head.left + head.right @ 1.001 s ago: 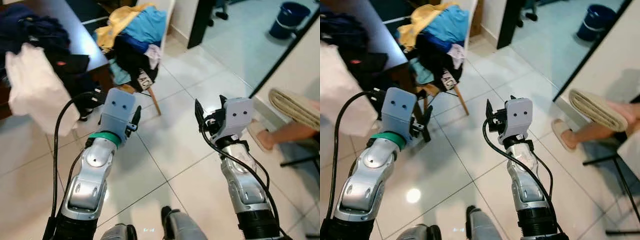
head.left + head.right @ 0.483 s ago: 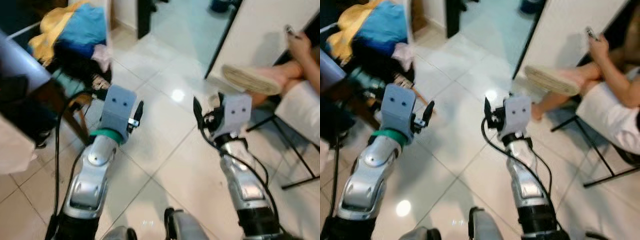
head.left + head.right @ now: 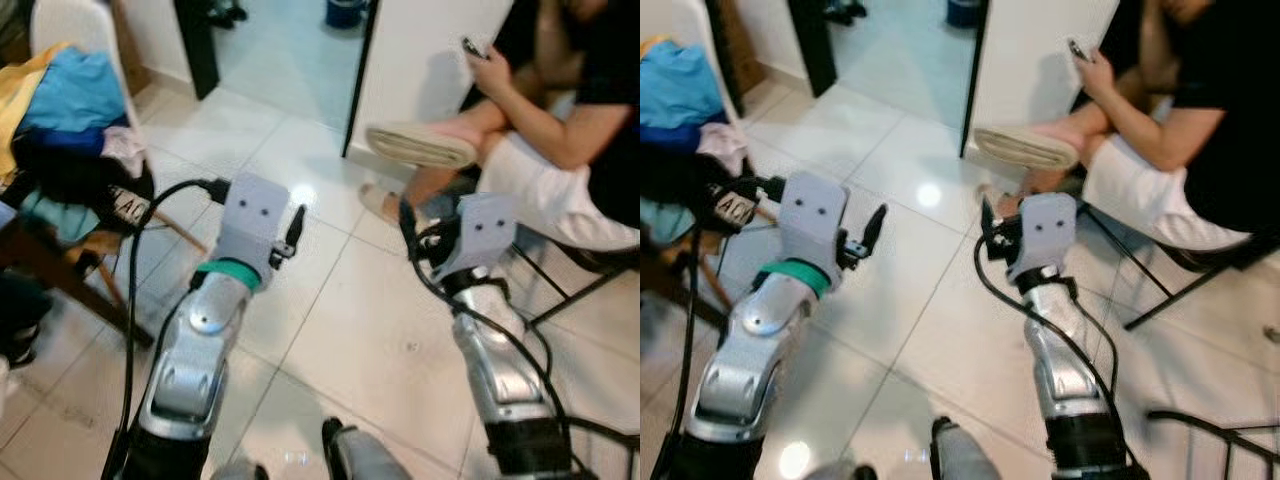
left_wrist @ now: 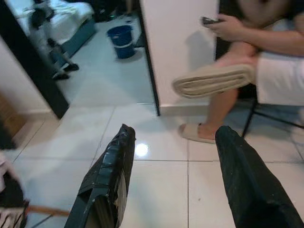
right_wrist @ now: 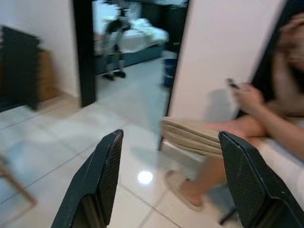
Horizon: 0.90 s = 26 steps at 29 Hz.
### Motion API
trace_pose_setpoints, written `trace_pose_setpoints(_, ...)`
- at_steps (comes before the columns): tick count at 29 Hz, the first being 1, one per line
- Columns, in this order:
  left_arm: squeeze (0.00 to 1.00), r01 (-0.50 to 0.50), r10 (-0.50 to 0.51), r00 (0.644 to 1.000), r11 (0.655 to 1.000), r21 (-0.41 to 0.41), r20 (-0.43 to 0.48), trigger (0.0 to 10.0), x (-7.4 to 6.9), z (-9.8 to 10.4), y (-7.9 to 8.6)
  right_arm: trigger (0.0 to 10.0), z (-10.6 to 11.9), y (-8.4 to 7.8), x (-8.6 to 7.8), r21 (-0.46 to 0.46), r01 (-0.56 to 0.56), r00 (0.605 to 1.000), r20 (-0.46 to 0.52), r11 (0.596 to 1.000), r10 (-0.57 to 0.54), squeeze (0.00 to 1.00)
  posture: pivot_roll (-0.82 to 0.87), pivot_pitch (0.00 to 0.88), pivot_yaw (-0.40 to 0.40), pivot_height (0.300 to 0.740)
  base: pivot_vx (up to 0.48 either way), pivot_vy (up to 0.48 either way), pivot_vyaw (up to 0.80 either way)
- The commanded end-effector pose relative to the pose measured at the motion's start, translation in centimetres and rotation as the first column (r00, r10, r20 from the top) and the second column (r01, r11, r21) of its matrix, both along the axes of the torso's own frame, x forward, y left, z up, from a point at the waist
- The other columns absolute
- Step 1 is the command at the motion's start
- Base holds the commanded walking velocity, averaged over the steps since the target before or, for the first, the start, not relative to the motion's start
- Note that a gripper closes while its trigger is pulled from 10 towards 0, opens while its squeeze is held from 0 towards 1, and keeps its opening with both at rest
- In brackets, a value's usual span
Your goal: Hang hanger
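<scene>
Both arms are held out in front of me over a white tiled floor (image 3: 330,330). My left gripper (image 4: 175,180) is open, its two black fingers (image 4: 111,175) spread wide with only floor between them. My right gripper (image 5: 173,180) is open too, and nothing sits between its fingers (image 5: 102,175). From the head, the left gripper (image 3: 293,225) and the right gripper (image 3: 410,225) point forward at about the same height, a short way apart.
A chair (image 3: 60,35) piled with clothes (image 3: 70,130) stands at the left. A person (image 3: 560,130) sits on a folding chair at the right, one slippered foot (image 3: 420,145) raised, close ahead of the right gripper. A white wall panel (image 3: 430,60) and a doorway with a blue bucket (image 4: 119,38) lie ahead.
The camera has swung to the right: the clothes chair has slid to the left edge and the seated person has come into full view. Both arms keep the same pose.
</scene>
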<state>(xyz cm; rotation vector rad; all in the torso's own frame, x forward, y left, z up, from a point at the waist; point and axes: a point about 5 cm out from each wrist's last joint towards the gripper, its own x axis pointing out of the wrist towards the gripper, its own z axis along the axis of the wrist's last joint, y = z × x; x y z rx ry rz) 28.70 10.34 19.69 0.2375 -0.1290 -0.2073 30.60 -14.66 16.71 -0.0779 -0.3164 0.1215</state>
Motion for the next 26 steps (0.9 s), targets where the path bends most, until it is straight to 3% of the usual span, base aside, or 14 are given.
trace_pose_setpoints(1, 0.00, -0.002, 0.002, 1.000, 1.000, 0.003, -0.020, 10.0, -0.17, -0.55, 0.29, 10.0, -0.81, 0.26, -0.34, 0.007, -0.002, 1.000, -0.029, 1.000, 0.002, 0.00, -0.02, 0.132, 0.058, 0.740, 0.000, 0.000, -0.80)
trace_pose_setpoints(14, 0.00, 0.020, -0.020, 1.000, 1.000, 0.016, -0.019, 10.0, 0.03, -0.33, 0.19, 10.0, -0.44, 0.10, -0.50, 0.010, 0.012, 1.000, -0.016, 1.000, -0.012, 0.00, -0.02, 0.141, 0.076, 0.740, 0.000, 0.000, -0.80)
trace_pose_setpoints(19, 0.00, 0.041, -0.041, 0.997, 0.999, 0.005, -0.064, 10.0, -0.16, -0.64, 0.07, 10.0, -0.26, 0.21, -0.53, 0.016, 0.016, 1.000, -0.007, 1.000, -0.015, 0.00, -0.02, 0.139, 0.082, 0.740, 0.000, 0.000, -0.80)
trace_pose_setpoints(26, 0.00, 0.053, -0.052, 0.998, 0.998, 0.034, -0.040, 10.0, -0.11, -0.47, -0.02, 10.0, -0.11, 0.28, -0.56, 0.019, 0.017, 1.000, -0.002, 1.000, -0.017, 0.00, -0.02, 0.143, 0.088, 0.740, 0.000, 0.000, -0.80)
